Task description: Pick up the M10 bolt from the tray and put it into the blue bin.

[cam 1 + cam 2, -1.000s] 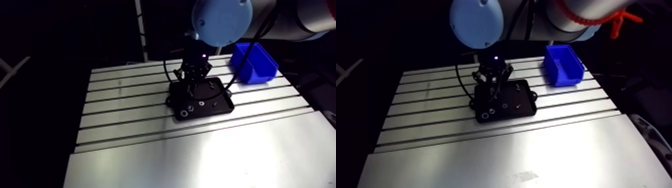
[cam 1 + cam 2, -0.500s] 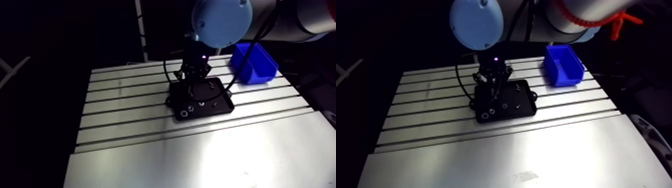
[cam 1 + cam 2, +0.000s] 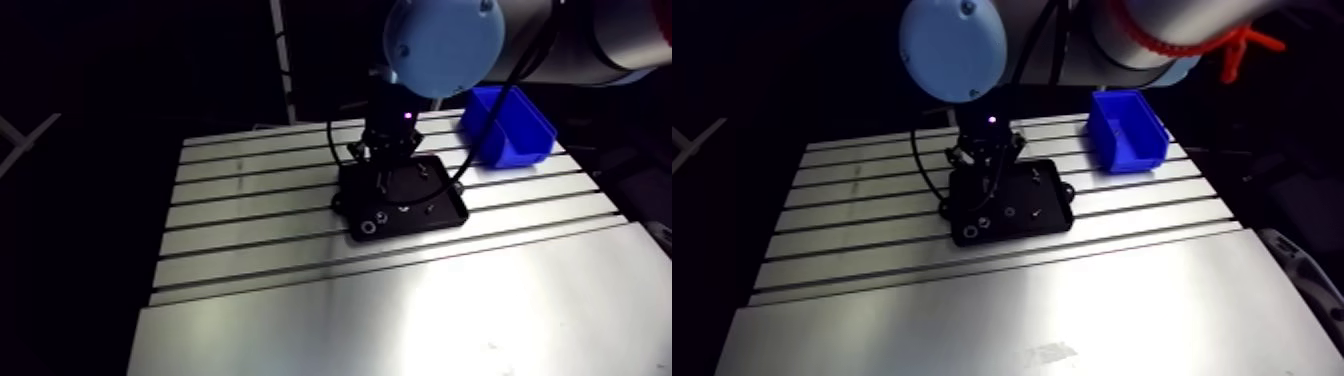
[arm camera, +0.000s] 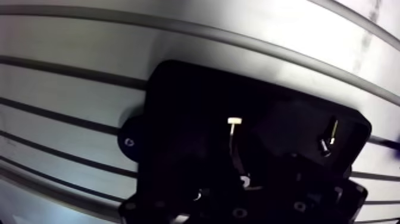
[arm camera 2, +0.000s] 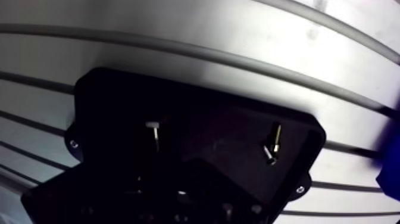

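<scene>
Moved: the gripper (image 3: pixel 383 178) has sunk a little lower toward the black tray (image 3: pixel 400 226) than just before. It hangs over the tray's far left part.
Unmoved: the tray, the blue bin (image 3: pixel 505 125) and the parts in the tray lie where they lay earlier.
Grip: the wrist view is too dark at the gripper to tell whether it is spread, closed or holding anything.
Bolts: the wrist view shows three on the tray floor. The pale-headed bolt (image 4: pixel 233 128) lies just ahead of the gripper, its shaft running back under it. The other two lie together well apart from it, near a tray corner. I cannot tell which one is the M10.
Other parts: small ring-like pieces (image 3: pixel 368 226) sit in the tray's near left part, clear of the gripper.
Tray: flat on the slotted table (image 3: pixel 400 310), about mid-table.
Bin: at the table's far right, well apart from the tray, with bare slotted table between them.
In the way: in the arm view the light-blue joint cap (image 3: pixel 444 40) hides the wrist above the gripper.
</scene>
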`<state>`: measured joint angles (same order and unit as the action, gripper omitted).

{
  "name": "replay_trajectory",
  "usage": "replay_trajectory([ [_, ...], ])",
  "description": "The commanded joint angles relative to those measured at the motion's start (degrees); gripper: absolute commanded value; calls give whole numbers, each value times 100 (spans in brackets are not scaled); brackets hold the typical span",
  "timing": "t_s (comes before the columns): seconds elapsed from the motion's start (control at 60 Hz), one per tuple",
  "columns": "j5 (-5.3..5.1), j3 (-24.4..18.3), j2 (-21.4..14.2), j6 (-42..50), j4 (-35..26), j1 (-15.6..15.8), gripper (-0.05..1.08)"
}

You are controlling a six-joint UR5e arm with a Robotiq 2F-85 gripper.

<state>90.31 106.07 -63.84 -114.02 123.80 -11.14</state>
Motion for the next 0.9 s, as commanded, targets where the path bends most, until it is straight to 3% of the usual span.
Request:
replay_trajectory([
  [0.017,0,-2,-1,7,1,-3,76],
  [0.467,0,-2,-8,7,1,-3,82],
  [0.733,-69,-20,-78,-3,-24,-3,100],
  [0.9,-45,-11,-224,-2,-108,-2,104],
])
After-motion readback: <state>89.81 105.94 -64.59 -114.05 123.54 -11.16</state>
